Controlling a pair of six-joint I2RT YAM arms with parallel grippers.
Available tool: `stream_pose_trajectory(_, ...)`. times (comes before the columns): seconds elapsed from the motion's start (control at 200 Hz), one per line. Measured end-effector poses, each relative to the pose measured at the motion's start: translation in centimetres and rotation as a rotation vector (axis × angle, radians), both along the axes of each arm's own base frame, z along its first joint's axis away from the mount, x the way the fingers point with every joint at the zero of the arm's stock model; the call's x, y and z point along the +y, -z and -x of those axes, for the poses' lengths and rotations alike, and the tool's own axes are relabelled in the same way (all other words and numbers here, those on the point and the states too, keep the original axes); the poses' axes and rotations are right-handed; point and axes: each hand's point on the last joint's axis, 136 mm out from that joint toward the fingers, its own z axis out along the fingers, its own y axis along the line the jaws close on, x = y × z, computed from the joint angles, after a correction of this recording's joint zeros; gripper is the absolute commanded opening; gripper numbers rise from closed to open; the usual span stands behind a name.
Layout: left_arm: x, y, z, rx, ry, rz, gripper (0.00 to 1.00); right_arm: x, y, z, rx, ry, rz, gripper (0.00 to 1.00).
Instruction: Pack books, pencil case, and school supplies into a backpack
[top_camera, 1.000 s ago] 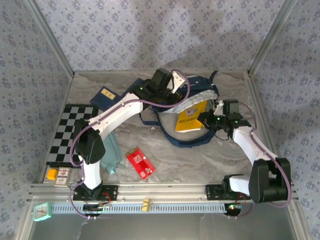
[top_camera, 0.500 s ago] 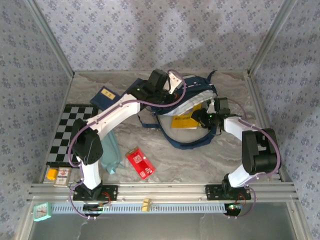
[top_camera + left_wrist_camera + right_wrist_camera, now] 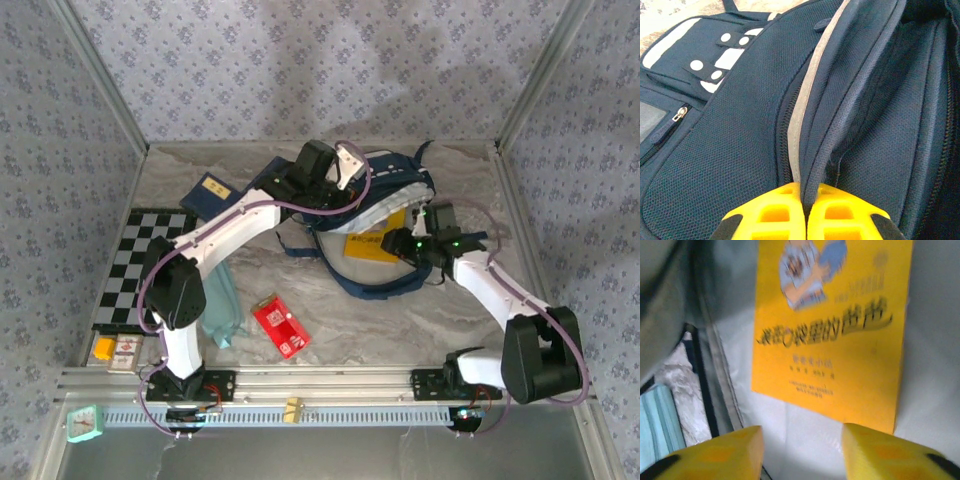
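One yellow book (image 3: pixel 840 340) partly inside backpack (image 3: pixel 740 130) | left fingers (image 3: pixel 765 216) pinch backpack | right fingers (image 3: pixel 715 452) spread

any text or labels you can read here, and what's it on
"装在口袋里的爸爸": large title, somewhat blurred, on the yellow cartoon-cover book
Smaller print on that cover: too blurred to read
White markings on the flat red packet: too small
Yellow label on the dark navy book: too small

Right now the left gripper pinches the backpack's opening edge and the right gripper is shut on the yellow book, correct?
No. The right gripper is open: the right wrist view shows its jaws apart, the yellow book lying free beyond them. The left gripper does pinch the backpack at its opening edge.
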Motion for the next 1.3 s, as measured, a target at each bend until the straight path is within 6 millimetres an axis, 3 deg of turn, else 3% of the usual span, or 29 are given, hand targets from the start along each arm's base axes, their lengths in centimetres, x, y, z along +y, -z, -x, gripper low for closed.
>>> stream_pose_trajectory(0.17, -0.1, 0.1, 0.2, 0.010, 0.008, 0.007, 0.00, 1.1, 3.1, 1.9, 0.068, -0.014, 0.059, 0.17)
stream_pose_trajectory(0.39, -0.2, 0.2, 0.6, 0.012, 0.035, 0.002, 0.00, 0.1, 6.4, 1.2, 0.098, 0.037, 0.080, 0.04)
stream_pose_trajectory(0.52, -0.2, 0.4, 1.1, 0.018, 0.072, -0.004, 0.00, -0.5, 6.1, -0.1, 0.058, 0.069, 0.078, 0.00)
stream_pose_trajectory(0.795, -0.2, 0.3, 2.4, 0.017, 0.167, -0.024, 0.00, -4.1, 4.4, -4.5, -0.102, 0.197, 0.104, 0.00)
stream_pose_trajectory(0.994, -0.3, 0.2, 2.4, 0.012, 0.172, -0.024, 0.00, -3.3, 6.5, -5.9, -0.087, 0.154, 0.094, 0.00)
stream_pose_trajectory(1.159, -0.3, 0.1, 2.4, 0.010, 0.172, -0.023, 0.00, -3.3, 4.3, -5.5, -0.145, 0.132, 0.089, 0.08)
stream_pose_trajectory(1.299, -0.3, 0.1, 2.3, 0.009, 0.172, -0.022, 0.00, -4.6, -0.3, -3.6, -0.242, 0.146, 0.123, 0.17)
